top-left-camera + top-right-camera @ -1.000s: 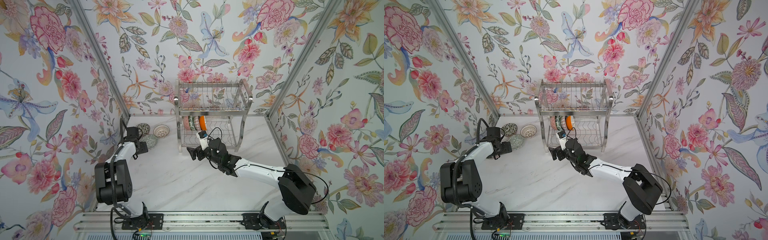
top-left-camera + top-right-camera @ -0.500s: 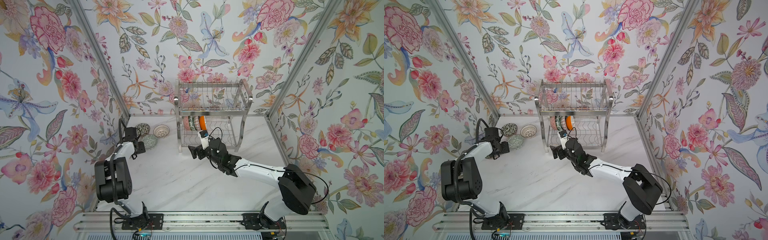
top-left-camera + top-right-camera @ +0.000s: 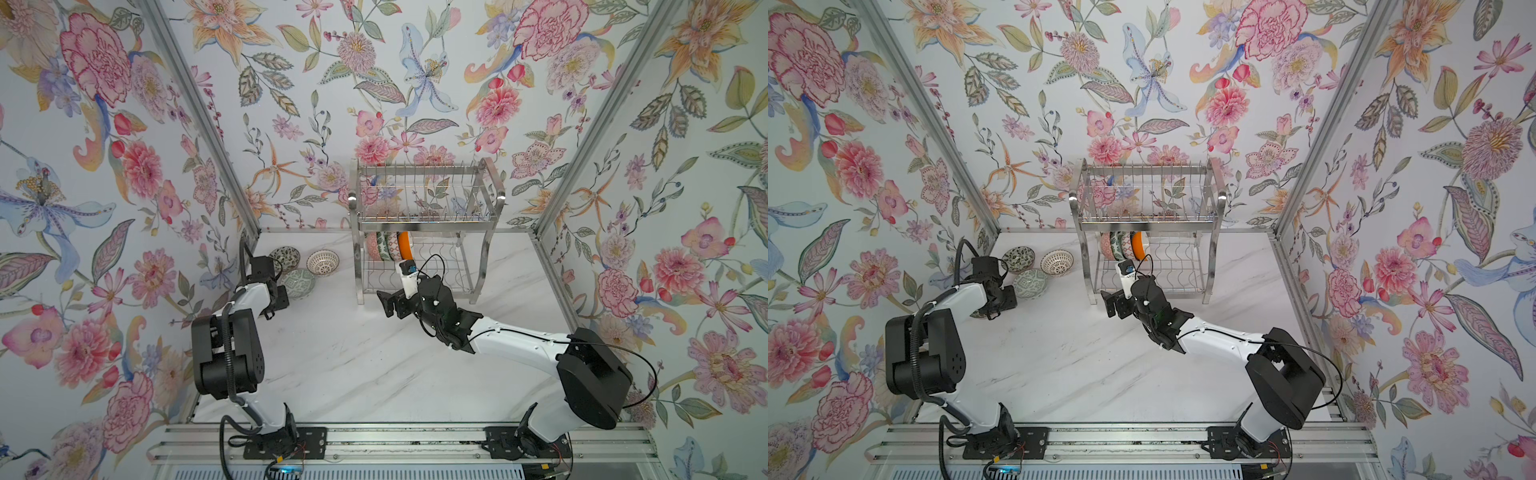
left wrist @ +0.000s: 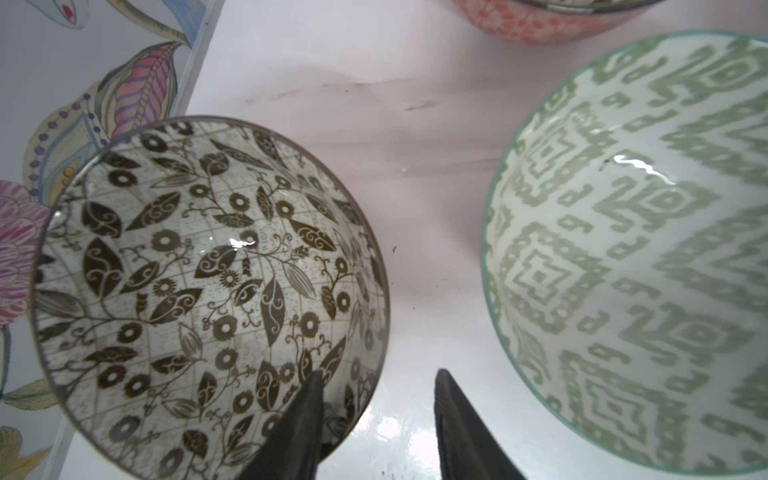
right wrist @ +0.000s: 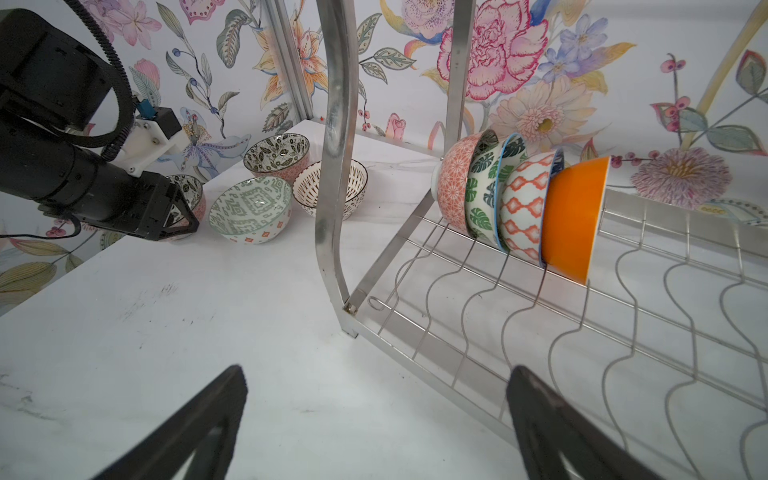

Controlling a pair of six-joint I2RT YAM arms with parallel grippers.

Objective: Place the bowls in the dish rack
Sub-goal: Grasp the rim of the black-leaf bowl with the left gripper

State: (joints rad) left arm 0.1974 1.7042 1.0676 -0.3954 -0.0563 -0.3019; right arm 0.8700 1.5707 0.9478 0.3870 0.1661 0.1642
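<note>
Four bowls [image 5: 249, 208] are sitting at the left of the table [image 5: 166, 332], one mostly hidden under the left arm [image 3: 249, 295] in both top views. Only the wrist view is showing the left gripper [image 4: 379, 374] part-open astride the rim of this floral bowl [image 4: 187, 270]. Four more are standing in the dish rack [image 5: 336, 166], near the right gripper [image 5: 378, 370], which is gaping wide, empty.

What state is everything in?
left gripper: open, astride rim of front leaf bowl.
right gripper: open, empty.
front leaf bowl: upright.
back leaf bowl: upright.
green bowl: upright.
striped bowl: upright.
dish rack: upright, partly loaded.
racked bowls: four, on edge, nested.
</note>
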